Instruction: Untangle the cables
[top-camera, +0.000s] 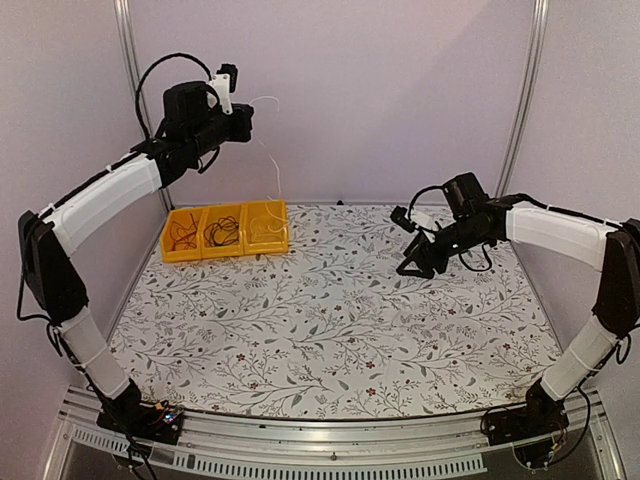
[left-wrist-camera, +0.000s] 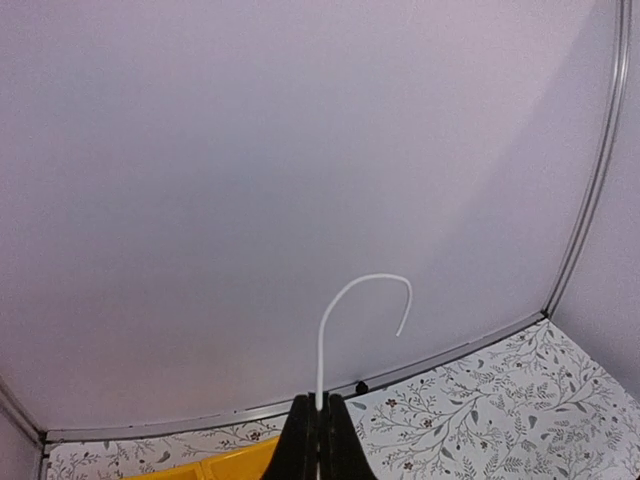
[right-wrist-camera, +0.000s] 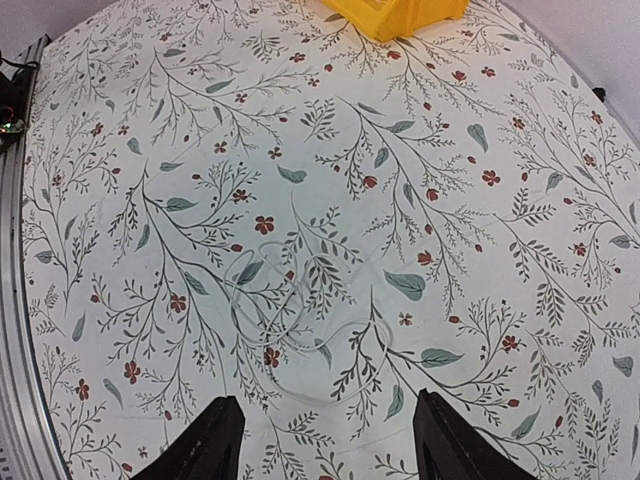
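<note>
We clench our left gripper (left-wrist-camera: 320, 405) on the white cable (left-wrist-camera: 330, 320), its tip curling just ahead, the rest hanging below into the yellow bin (top-camera: 268, 246). Our right gripper (right-wrist-camera: 325, 440) gapes empty above pale loops (right-wrist-camera: 290, 330). A snagged wire could drag the bin.

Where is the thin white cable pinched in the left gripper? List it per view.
Top external: upper left, thin white cable hangs from left gripper towards yellow plastic bins.
Left wrist: bottom centre, hooking up from shut fingertips.
Right wrist: not in it.
Shared landmark: the yellow bins.
</note>
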